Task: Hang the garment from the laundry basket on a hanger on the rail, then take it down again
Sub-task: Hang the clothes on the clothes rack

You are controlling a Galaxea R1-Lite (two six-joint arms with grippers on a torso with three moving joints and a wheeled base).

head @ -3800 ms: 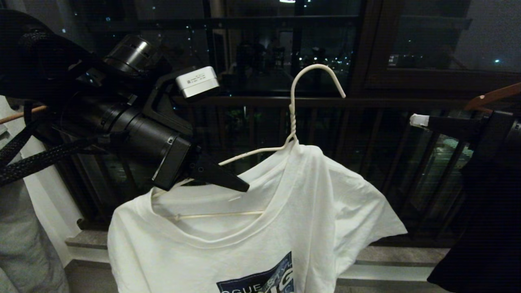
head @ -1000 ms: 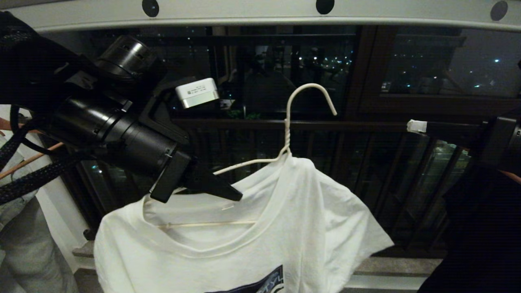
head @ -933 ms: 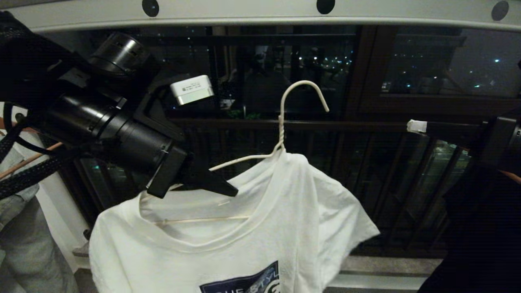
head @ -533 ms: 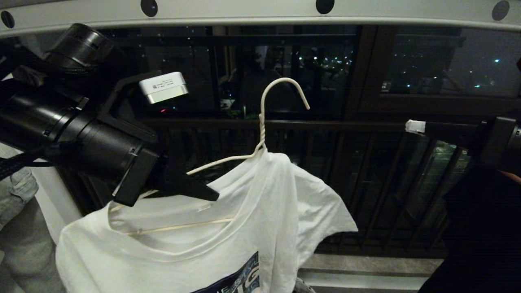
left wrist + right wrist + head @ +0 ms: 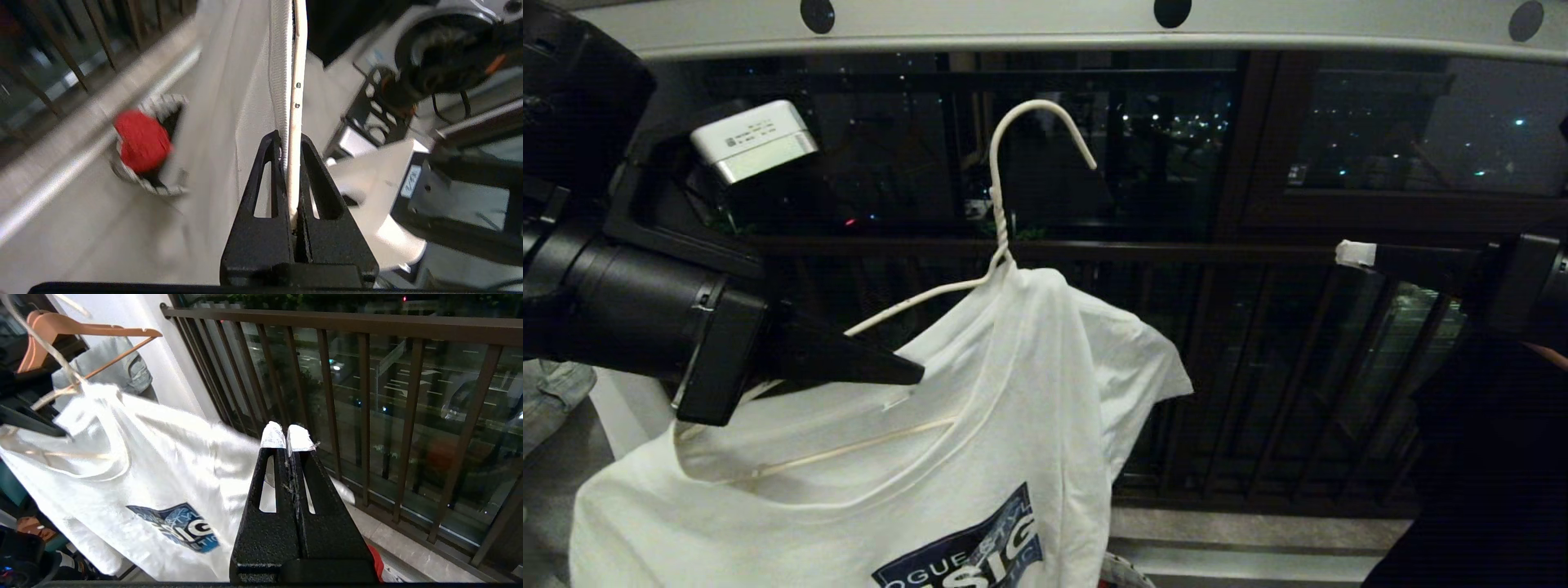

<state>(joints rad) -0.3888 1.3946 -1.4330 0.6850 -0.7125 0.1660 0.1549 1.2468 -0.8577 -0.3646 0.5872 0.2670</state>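
**Hanger and T-shirt held below the rail, hook not yet over it**

The left gripper is clamped on the sloping shoulder wire of the white wire hanger, pinching it with the collar edge of the white T-shirt. The left wrist view shows both black fingers pressed against the wire with no gap. Holding one shoulder rather than the neck leaves the hook free to go over the rail, and judging by the layout that is why the grip sits there.

The shirt is draped on the hanger with its blue chest print facing the robot. It hangs in the air, carried only by the left gripper, in front of the dark balcony railing. The hanger's hook stands up below the rail, apart from it, its open end curving toward the robot's right. The hanger's long axis, shoulder to shoulder, is tilted: the gripped end is lower and nearer the robot.

The right gripper is closed on nothing, its white-tipped fingers pressed together; it hangs at the right, well apart from the shirt.

The laundry basket sits on the floor by the railing's foot, with something red inside.
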